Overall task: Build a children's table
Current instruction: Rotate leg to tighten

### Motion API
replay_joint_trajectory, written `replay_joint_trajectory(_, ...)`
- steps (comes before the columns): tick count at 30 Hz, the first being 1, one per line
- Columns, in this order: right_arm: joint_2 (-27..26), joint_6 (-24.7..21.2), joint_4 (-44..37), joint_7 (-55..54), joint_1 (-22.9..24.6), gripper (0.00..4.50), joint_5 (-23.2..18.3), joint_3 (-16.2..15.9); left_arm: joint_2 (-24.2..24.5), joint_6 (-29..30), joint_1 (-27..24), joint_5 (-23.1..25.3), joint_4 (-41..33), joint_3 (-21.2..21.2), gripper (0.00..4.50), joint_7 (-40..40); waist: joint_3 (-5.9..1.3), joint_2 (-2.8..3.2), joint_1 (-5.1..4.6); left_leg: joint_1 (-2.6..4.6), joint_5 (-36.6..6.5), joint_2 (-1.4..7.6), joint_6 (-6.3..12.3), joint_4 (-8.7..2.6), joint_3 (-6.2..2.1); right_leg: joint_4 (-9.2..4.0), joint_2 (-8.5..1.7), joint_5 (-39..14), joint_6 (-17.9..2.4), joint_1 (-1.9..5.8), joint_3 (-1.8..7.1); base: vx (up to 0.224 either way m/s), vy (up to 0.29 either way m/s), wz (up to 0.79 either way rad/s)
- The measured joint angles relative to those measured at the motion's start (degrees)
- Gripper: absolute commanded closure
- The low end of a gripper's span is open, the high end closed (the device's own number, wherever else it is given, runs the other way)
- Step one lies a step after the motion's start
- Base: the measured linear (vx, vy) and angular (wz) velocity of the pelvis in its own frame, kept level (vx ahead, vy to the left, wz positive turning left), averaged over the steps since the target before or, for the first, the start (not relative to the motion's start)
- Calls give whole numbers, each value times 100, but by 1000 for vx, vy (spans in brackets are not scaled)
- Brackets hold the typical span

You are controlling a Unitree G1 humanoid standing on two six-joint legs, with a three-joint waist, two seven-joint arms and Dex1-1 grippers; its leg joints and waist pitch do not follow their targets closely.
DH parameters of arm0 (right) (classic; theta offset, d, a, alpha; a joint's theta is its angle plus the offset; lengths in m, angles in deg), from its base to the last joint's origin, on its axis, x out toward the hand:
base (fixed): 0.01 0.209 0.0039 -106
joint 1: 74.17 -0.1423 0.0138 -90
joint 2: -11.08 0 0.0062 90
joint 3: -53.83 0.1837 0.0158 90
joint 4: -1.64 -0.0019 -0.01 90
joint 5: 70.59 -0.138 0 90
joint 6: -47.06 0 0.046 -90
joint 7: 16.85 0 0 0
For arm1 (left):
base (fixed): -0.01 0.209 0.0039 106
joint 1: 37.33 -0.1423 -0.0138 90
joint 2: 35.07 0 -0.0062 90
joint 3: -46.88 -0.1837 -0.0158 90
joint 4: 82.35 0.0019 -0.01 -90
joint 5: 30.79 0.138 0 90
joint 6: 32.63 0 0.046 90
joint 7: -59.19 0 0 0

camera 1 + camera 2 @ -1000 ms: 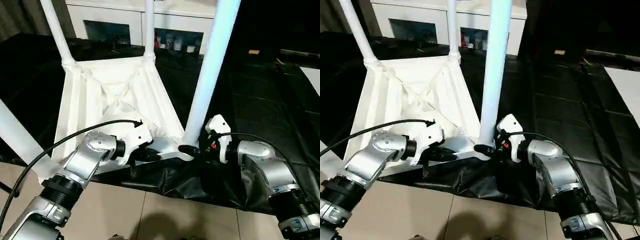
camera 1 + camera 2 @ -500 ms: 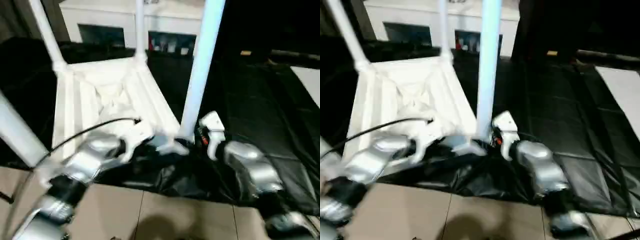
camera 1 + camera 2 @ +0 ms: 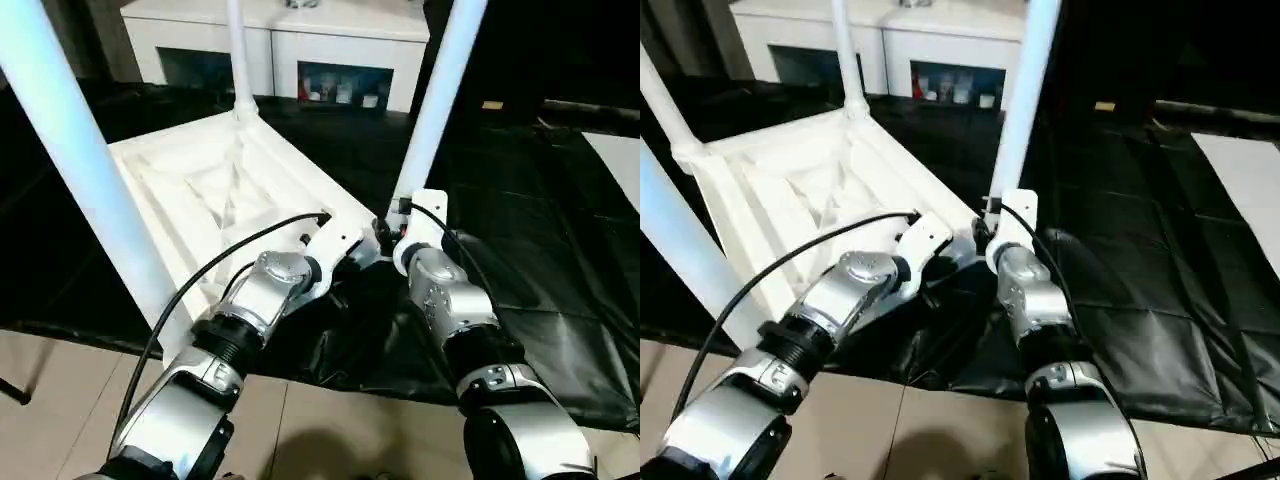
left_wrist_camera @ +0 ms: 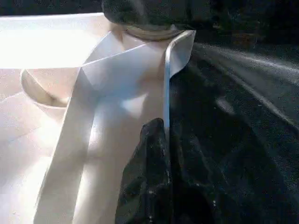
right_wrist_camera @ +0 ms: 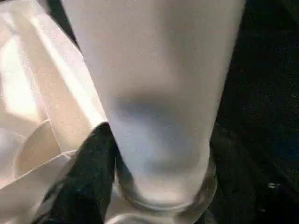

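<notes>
Table top (image 3: 200, 190) is lying upside down on the black mat (image 3: 540, 250), legs pointing up. Left gripper (image 4: 161, 140) is pinching shut on its near corner rib; right gripper (image 5: 159, 168) is straddling the near leg (image 3: 440, 90) at the socket. Hollow plastic: probably light, stiff, slick; grip low. The right wrist view is showing the leg seated.

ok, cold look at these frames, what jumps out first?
The upside-down white table top on the black mat, white legs rising from its corners. Both silver arms meet at the near corner: the left gripper pinches the rim, and the right gripper sits at that leg's base.
</notes>
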Motion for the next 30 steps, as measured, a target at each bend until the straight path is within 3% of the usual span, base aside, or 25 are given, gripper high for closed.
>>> replay_joint_trajectory(3, 194, -160, -468, 533, 405, 86, 4, -387, 362, -92, -142, 32, -272, -9, 450, -184, 4, -1, -75, -9, 0, 1, 0, -2, -6, -4, 2, -1, 1, -19, -2, 0, 0, 0)
replay_joint_trajectory(7, 897, -271, -1228, 1571, 765, 61, 63, -825, 775, -158, -451, 26, -810, -15, 450, -713, 7, 3, -38, -17, 8, 2, 13, 0, -1, -6, 2, -8, -2, -43, -2, 0, 0, 0)
replay_joint_trajectory(13, 2057, -29, -2675, 3684, 1634, 19, 9, -1535, 1586, -522, -1050, -338, -1623, -85, 450, -2045, 10, 10, 72, -13, 16, 6, 30, -4, 6, -6, 3, -24, -11, -45, -2, 0, 0, 0)
replay_joint_trajectory(16, 2583, -22, -2994, 4605, 1990, 19, -239, -1662, 1941, -638, -1342, -583, -2002, -141, 450, -2791, 12, 12, 175, -13, 9, 6, 19, 0, 13, -4, -4, -28, -10, -39, -1, 0, 0, 0)
replay_joint_trajectory(26, 2516, 2, -3008, 4957, 1903, 19, -215, -1822, 2065, -677, -1473, -624, -2334, -447, 450, -3370, 12, 11, 185, 0, 10, 6, 17, 2, 10, 6, -6, -26, -11, -4, 2, 0, 0, 0)
replay_joint_trajectory(28, 2514, 2, -2994, 4981, 1903, 52, -227, -1822, 2097, -676, -1477, -622, -2366, -452, 450, -3406, 12, 11, 166, -3, 10, 6, 17, 3, 9, 6, -6, -24, -12, -4, 2, 0, 0, 0)
replay_joint_trajectory(30, 2515, 2, -2941, 5018, 1896, 52, -228, -1822, 2101, -676, -1477, -622, -2371, -451, 450, -3437, 12, 11, 159, -4, 10, 6, 17, 3, 9, 3, -6, -26, -11, -4, 2, 0, 0, 0)
